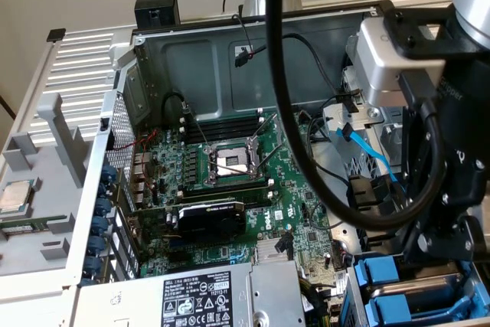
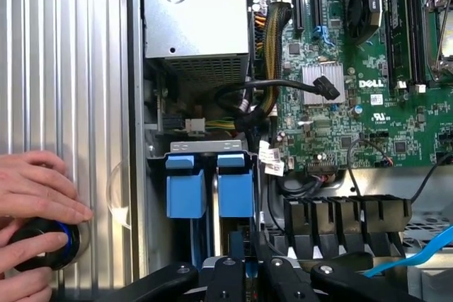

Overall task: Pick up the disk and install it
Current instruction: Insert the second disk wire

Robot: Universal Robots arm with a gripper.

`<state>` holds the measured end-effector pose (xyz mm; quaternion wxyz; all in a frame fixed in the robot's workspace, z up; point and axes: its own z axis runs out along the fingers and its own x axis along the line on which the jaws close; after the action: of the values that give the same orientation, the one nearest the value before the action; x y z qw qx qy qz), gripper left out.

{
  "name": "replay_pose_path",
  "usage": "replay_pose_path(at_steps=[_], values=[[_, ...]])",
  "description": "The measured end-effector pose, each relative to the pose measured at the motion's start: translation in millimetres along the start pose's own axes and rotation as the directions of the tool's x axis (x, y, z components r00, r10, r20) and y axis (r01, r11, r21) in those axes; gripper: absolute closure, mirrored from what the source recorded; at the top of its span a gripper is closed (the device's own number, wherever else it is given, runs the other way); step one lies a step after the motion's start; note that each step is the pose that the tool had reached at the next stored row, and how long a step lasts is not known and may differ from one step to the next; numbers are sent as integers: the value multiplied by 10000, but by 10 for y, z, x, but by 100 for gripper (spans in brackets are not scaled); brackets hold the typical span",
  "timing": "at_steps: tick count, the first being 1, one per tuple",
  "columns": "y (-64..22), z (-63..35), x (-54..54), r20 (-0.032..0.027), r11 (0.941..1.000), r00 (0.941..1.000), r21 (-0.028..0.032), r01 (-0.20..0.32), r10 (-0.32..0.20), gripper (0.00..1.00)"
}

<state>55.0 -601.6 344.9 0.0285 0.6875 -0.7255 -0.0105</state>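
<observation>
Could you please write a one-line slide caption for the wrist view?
Tool shut low over the blue disk carriers in the open computer case, beside the motherboard; a person's hand rests on the case edge.

The motherboard [image 1: 230, 189] is dark green with black slots and a silver socket in the middle. A black card [image 1: 210, 220] sits across it. The case [image 1: 230, 59] is grey metal; its ribbed side panel [image 2: 64, 68] is pale silver with fine straight stripes. Two carriers [image 2: 210, 185] are bright blue, and a light blue cable [image 1: 367, 151] runs near them. The power supply [image 1: 207, 296] is silver with a black label printed in white. The arm's cable [image 1: 283, 97] is black. The claw [image 2: 248, 274] is black. A hand [image 2: 35, 196] holds a black knob [image 2: 42, 245] with a blue ring.
</observation>
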Motion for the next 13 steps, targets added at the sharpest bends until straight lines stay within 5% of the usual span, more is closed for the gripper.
replay_pose_path(at_steps=[5,13], values=[[-1,0,6,94,10000,10000,-5,0,0,84],[-1,6,6,92,10000,10000,-6,-21,21,84]])
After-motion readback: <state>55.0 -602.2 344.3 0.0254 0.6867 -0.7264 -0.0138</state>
